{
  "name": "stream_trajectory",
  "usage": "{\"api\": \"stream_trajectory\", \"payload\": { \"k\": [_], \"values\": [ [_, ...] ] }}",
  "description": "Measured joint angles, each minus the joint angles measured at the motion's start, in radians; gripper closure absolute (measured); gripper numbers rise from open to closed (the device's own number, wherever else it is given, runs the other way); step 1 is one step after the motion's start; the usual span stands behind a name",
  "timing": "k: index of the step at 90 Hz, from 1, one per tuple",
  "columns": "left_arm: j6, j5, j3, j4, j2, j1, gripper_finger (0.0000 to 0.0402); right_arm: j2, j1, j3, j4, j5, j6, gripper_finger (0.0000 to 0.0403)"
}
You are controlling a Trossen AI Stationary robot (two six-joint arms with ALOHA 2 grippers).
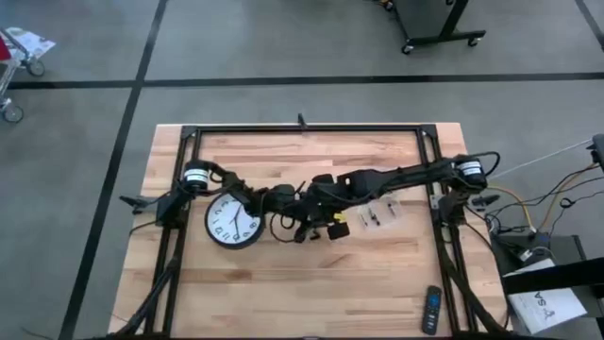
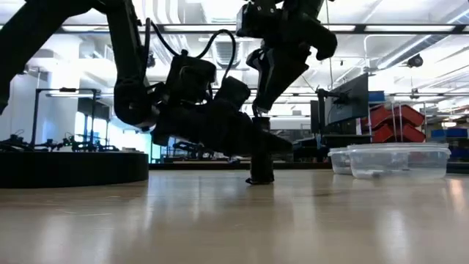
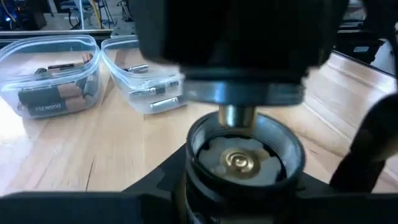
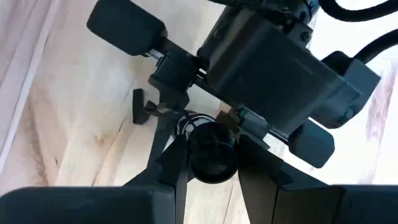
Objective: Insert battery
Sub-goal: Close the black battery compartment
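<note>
The left tool [image 4: 205, 155] gripped a flashlight [image 3: 239, 158] upright at mid-counter [image 1: 311, 283], its open barrel showing a brass contact. The right tool [image 2: 260, 110] hovered above it; its grip unclear. Insertion seemed unfinished.

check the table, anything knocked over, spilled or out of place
Nothing stands out. The clock lies flat, both clear tubs sit upright holding their batteries, and the remote rests near the table edge.
</note>
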Motion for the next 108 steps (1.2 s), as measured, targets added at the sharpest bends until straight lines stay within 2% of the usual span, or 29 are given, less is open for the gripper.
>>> {"api": "stream_trajectory", "payload": {
  "k": [18,67,108],
  "values": [
    [-0.002,0.002,-0.001,-0.017,-0.023,0.001,0.0291,0.0,-0.005,0.0,0.011,-0.019,-0.017,0.0316],
    [-0.003,0.003,-0.005,-0.053,-0.032,0.005,0.0222,0.045,-0.031,0.003,0.001,-0.074,-0.04,0.0316],
    [0.037,0.007,-0.097,-0.123,-0.137,0.038,0.0223,0.04,-0.031,0.002,-0.026,-0.098,-0.099,0.0316]
  ]
}}
